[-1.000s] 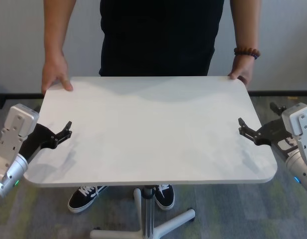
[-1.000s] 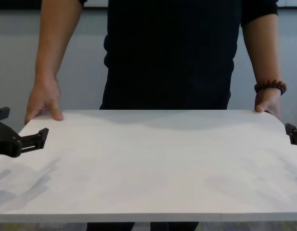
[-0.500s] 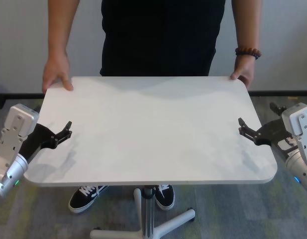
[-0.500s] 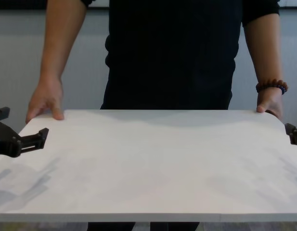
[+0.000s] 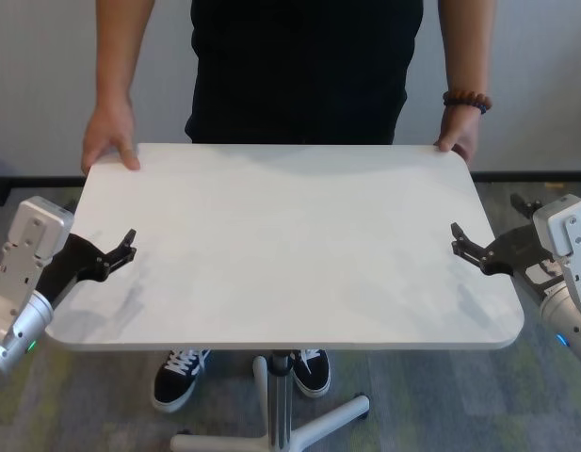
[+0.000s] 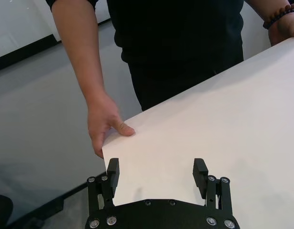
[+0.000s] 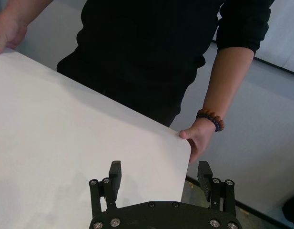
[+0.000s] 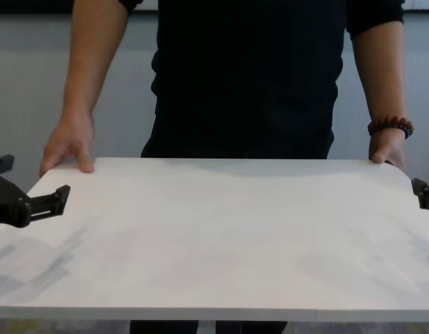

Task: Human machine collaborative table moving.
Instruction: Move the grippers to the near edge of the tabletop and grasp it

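Both my grippers, left gripper (image 5: 121, 250) and right gripper (image 5: 462, 243), stay spread wide astride the table (image 5: 290, 245) side edges; the human (image 5: 304, 66) shuffled feet slightly, so moving seems underway.

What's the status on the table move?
Left tool and right tool open, straddling the table side edges. Human's hands hold the far corners. Nothing in the way.

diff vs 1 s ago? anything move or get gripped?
Small changes only. The human's shoe under the table has stepped toward the pole, and his hand at the far corner crept slightly. Nothing taken or released. Left hand and right hand stay open at the table's side edges.
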